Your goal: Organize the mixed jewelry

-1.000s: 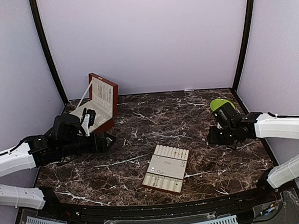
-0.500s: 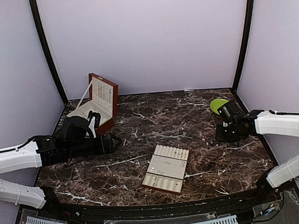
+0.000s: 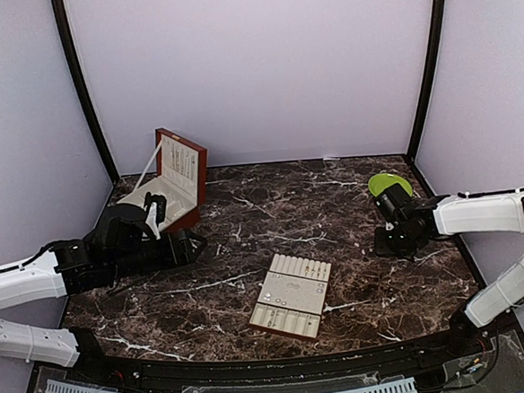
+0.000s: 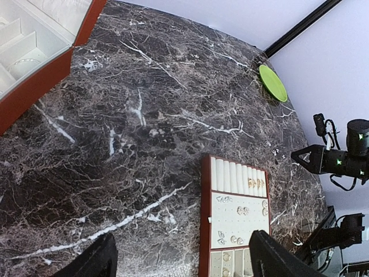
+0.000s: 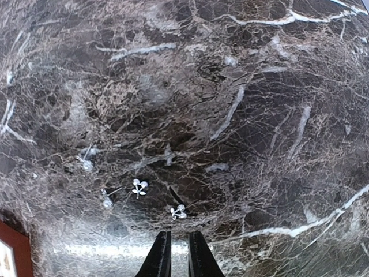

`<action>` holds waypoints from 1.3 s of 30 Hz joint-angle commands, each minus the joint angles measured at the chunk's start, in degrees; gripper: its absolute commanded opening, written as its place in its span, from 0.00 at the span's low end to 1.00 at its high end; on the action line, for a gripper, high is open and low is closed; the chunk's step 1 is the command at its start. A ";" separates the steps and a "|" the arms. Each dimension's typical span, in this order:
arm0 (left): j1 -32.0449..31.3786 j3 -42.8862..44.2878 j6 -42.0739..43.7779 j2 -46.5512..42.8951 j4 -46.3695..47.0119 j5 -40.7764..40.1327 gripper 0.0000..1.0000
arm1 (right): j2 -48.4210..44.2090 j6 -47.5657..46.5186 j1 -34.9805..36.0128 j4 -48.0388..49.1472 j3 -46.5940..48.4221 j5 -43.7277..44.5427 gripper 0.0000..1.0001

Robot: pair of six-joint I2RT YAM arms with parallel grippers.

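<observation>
The dark marble table (image 3: pixel 334 200) carries everything. At its far left stands the red-brown wooden box (image 3: pixel 181 171), lid propped open so its pale compartments can be reached from above. The cream slotted tray (image 4: pixel 230 176) lies flat near the front middle, between the two arms, probably so either can drop pieces into it. Several of its slots already hold small pieces. A green dish (image 3: pixel 389 184) sits at the far right, well apart from the tray. The left gripper (image 4: pixel 183 242) hangs well up just in front of the box, aimed across the table toward the tray. Its fingers (image 4: pixel 98 259) are spread wide apart and hold nothing, which reads as waiting rather than working. The right gripper (image 5: pixel 179 234) is tipped down close to the table, between dish and tray. Its fingers (image 5: pixel 162 254) are drawn almost together with only a dark sliver between them, and nothing is visibly clamped. That suits lining up on something tiny. The mixed jewelry (image 5: pixel 139 186) still loose lies on bare marble just ahead of those fingertips: four silvery bits in a loose row. Two are bead-like studs, each with a thin post lying flat and slanting up and to the right in the wrist view, so that is their long axis. The other two look like little clustered flowers lying face up, with no long axis I can make out.
</observation>
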 commanded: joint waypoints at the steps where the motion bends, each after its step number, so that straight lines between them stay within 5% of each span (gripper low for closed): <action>1: -0.22 -0.93 -0.44 -1.31 -0.77 -0.72 0.81 | 0.61 -0.31 -0.14 2.44 -0.92 1.17 0.12; 23: -0.20 -1.46 -1.06 -2.10 -1.41 -1.00 0.82 | 4.94 -1.80 -0.12 5.75 -0.42 0.39 0.11; 39: -0.23 -1.69 -1.02 -2.41 -1.44 -1.21 0.82 | 4.99 -1.61 -0.12 5.60 0.15 1.12 0.00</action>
